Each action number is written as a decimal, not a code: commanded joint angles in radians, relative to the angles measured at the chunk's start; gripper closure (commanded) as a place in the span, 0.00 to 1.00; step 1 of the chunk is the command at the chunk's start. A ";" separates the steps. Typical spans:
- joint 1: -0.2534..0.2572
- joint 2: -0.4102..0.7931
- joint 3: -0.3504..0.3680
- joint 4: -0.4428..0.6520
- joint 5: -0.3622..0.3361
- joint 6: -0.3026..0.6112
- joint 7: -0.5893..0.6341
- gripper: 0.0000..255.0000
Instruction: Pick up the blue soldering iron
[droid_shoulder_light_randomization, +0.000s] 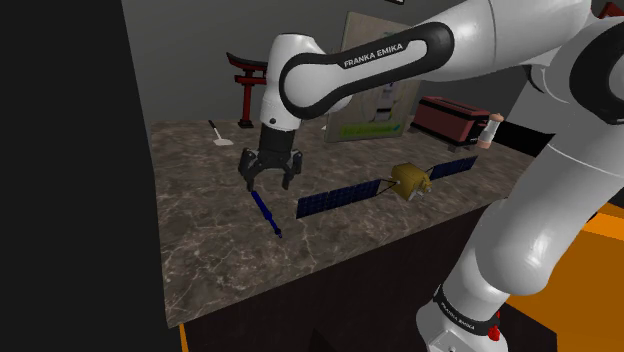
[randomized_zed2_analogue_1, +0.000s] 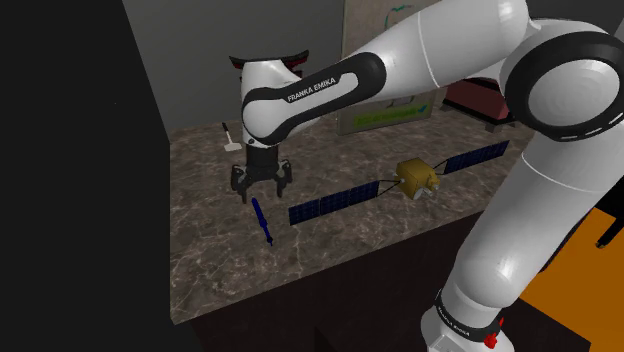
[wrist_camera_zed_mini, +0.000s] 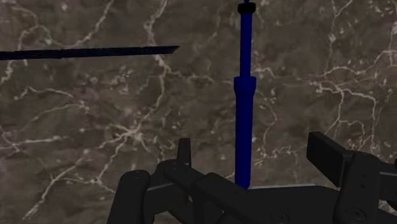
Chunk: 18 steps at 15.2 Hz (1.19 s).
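I hold the Franka's black gripper (droid_shoulder_light_randomization: 269, 184) above the dark marbled counter (droid_shoulder_light_randomization: 215, 260), just past the free end of the model satellite's (droid_shoulder_light_randomization: 410, 180) long solar panel, its fingers spread wide and clasping nothing. The blue soldering iron (droid_shoulder_light_randomization: 266, 212) lies flat on the counter off that same panel end. On my wrist camera it runs out between the fingers, untouched.
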<state>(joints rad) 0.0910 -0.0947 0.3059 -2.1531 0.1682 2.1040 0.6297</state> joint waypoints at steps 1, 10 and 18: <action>0.005 0.049 0.009 0.022 -0.007 0.026 0.021 0.00; 0.008 0.089 0.012 -0.027 -0.012 0.114 0.019 1.00; 0.007 0.087 0.012 -0.028 -0.011 0.113 0.018 1.00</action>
<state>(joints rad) 0.0958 -0.0143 0.3144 -2.1792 0.1549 2.2153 0.6486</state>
